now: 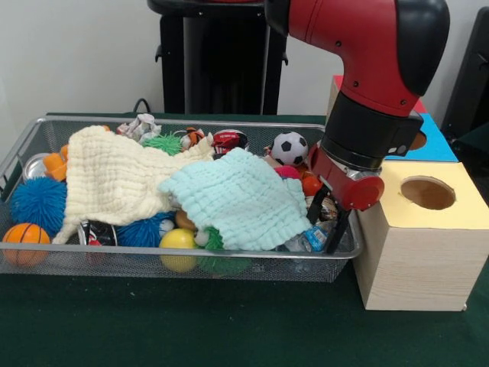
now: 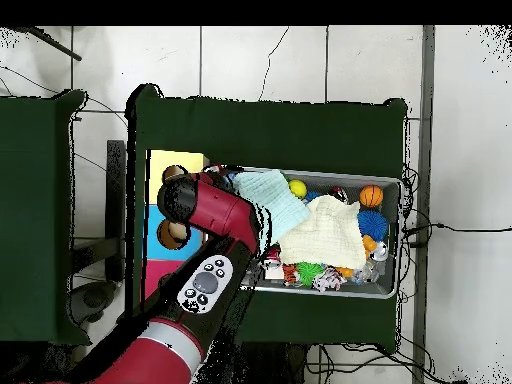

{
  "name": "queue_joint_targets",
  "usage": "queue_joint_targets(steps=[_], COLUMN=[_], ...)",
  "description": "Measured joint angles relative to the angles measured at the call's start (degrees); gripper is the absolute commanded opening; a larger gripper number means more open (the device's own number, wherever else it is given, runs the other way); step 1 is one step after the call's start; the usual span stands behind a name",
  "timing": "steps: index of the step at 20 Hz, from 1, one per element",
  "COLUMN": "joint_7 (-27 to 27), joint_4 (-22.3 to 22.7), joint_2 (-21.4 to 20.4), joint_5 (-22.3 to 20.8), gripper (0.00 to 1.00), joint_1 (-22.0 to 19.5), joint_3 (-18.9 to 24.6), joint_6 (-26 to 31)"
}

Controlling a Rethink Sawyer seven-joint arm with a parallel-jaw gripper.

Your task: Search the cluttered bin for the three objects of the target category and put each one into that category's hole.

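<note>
Front view: gripper [image 1: 328, 219] is down at the bin's [image 1: 191, 254] 4 o'clock corner, fingers straddling a clear crinkled bottle with a blue-white label [image 1: 312, 238]. The jaws look parted around it, not clamped; contact is unclear because the wrist blocks part of it.

Bottle lies low against the mesh, just beside the edge of the mint cloth [image 1: 233, 197]. Cream cloth [image 1: 114, 177] covers the bin's 9-to-12 o'clock half. I can't spot the other two clear plastics; probably under the cloths.

Target hole [image 1: 416, 141] sits in the blue-topped box, mostly hidden behind the elbow in front view. Overhead view shows it better [image 2: 172, 234], at 9 o'clock of the bin, between the yellow box [image 2: 176, 163] and the red one.

Risks from here:
- Thin wrinkled plastic: it crushes or squirts out if the jaws close off-centre.
- Mint cloth hem is touching or nearly touching the bottle, so a finger could pinch fabric and drag the cloth up with it.
- Orange ball [image 1: 311, 185] and soccer ball [image 1: 289, 147] sit just beside the wrist; the lift may knock them.
- Bin rim is close to the fingers, so a tilted bottle could catch on the way out.
- Yellow hole [image 1: 428, 193] is nearest to the gripper, so a wrong-hole drop is easy.
</note>
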Motion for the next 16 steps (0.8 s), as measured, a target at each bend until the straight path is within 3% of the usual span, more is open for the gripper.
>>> queue_joint_targets(steps=[15, 16], joint_7=[0.00, 0.00], joint_4=[0.13, 0.20], joint_2=[0.15, 0.18], joint_5=[-0.06, -0.09], gripper=[1.00, 0.00], joint_1=[0.11, 0.11], joint_3=[-0.10, -0.10], joint_6=[-0.16, -0.14])
